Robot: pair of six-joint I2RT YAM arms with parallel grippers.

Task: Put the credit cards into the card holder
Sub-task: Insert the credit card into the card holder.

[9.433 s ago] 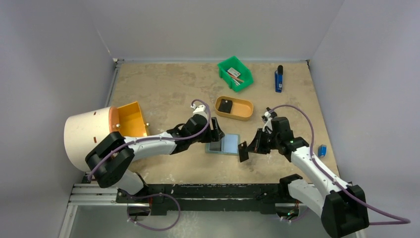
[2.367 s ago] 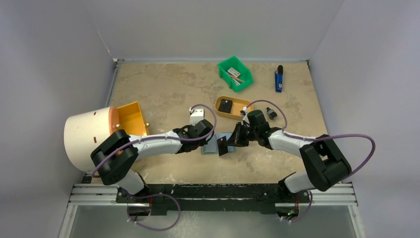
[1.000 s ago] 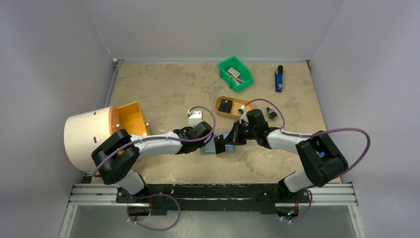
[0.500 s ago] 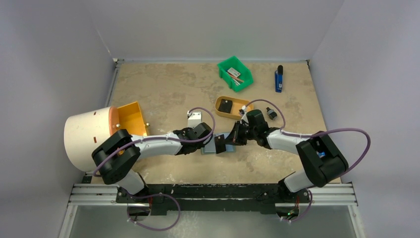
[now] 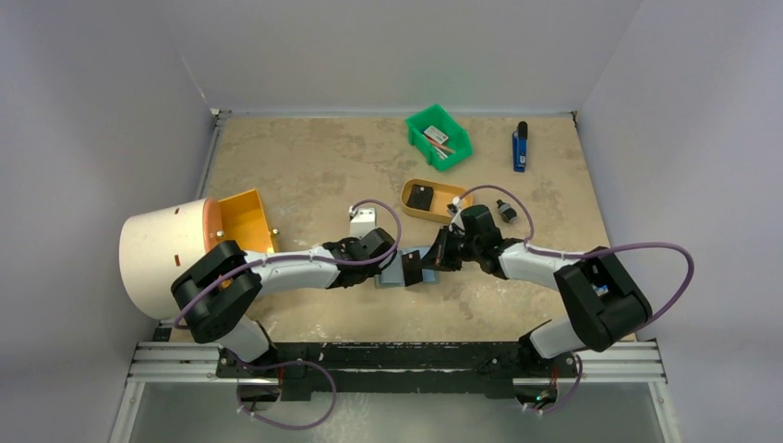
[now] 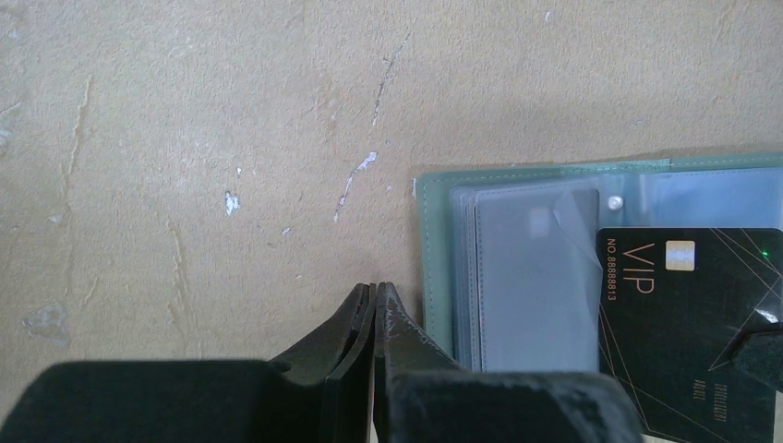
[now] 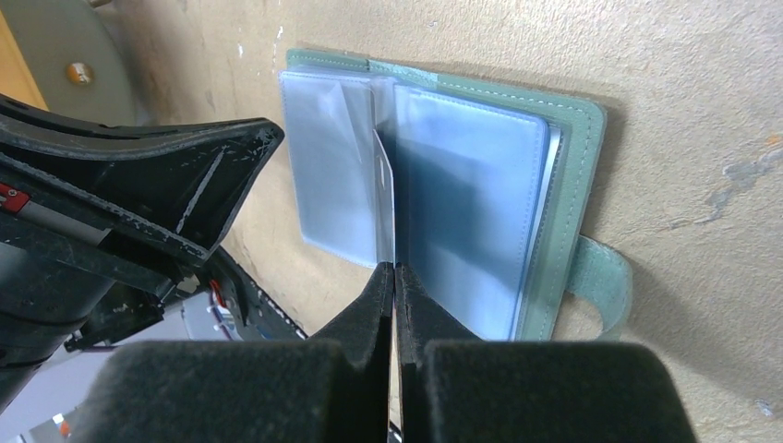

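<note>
The card holder point(image 5: 395, 273) point(image 6: 439, 268) point(image 7: 572, 194) lies open on the table, pale blue-grey pockets up. My right gripper point(image 5: 427, 261) point(image 7: 394, 269) is shut on a black credit card point(image 5: 413, 269) point(image 6: 688, 332) marked VIP. The card is held tilted above the holder's middle. My left gripper point(image 5: 391, 262) point(image 6: 374, 288) is shut with nothing in it, tips low on the table at the holder's left edge. A second black credit card point(image 5: 421, 197) lies in the tan tray.
The tan oval tray point(image 5: 454, 205) sits just behind the holder, a small black knob point(image 5: 507, 212) to its right. A green bin point(image 5: 439, 136) and a blue object point(image 5: 520, 148) stand at the back. An orange bin point(image 5: 245, 221) and a white cylinder point(image 5: 164, 257) fill the left.
Since the earliest frame my right gripper has carried the card from right of the holder to over its middle. Over the last second, hardly anything has moved.
</note>
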